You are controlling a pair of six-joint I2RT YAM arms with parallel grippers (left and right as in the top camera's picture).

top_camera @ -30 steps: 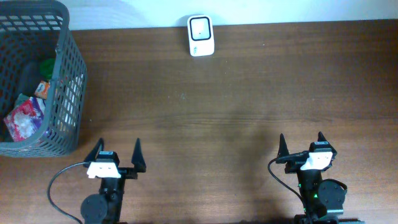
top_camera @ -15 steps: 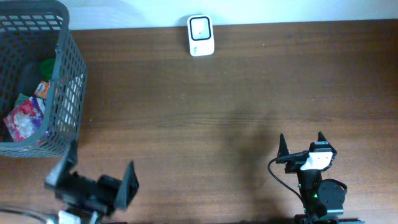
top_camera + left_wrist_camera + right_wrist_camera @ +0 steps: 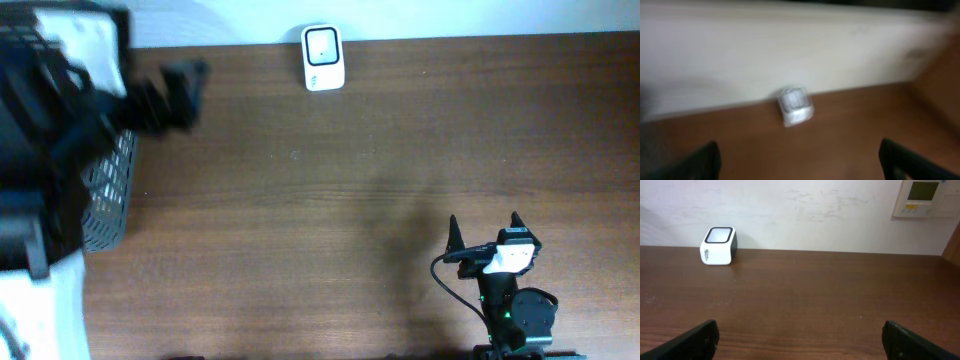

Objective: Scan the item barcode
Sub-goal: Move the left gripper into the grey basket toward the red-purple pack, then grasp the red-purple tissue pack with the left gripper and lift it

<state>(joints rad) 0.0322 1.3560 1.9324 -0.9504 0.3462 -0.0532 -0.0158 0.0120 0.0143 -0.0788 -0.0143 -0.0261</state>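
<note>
Left tool swung above basket, spread apart like right tool; scanner faces up.

We see open wood across the middle of the table, wide enough for either gripper to pass. At the far edge the white scanner stands alone against the wall, with bare board on both its sides. On the left the grey basket blocks the corner, and the blurred left arm hangs over most of it. The right gripper, jaws wide, sits at the near edge, well apart from the scanner.
</note>
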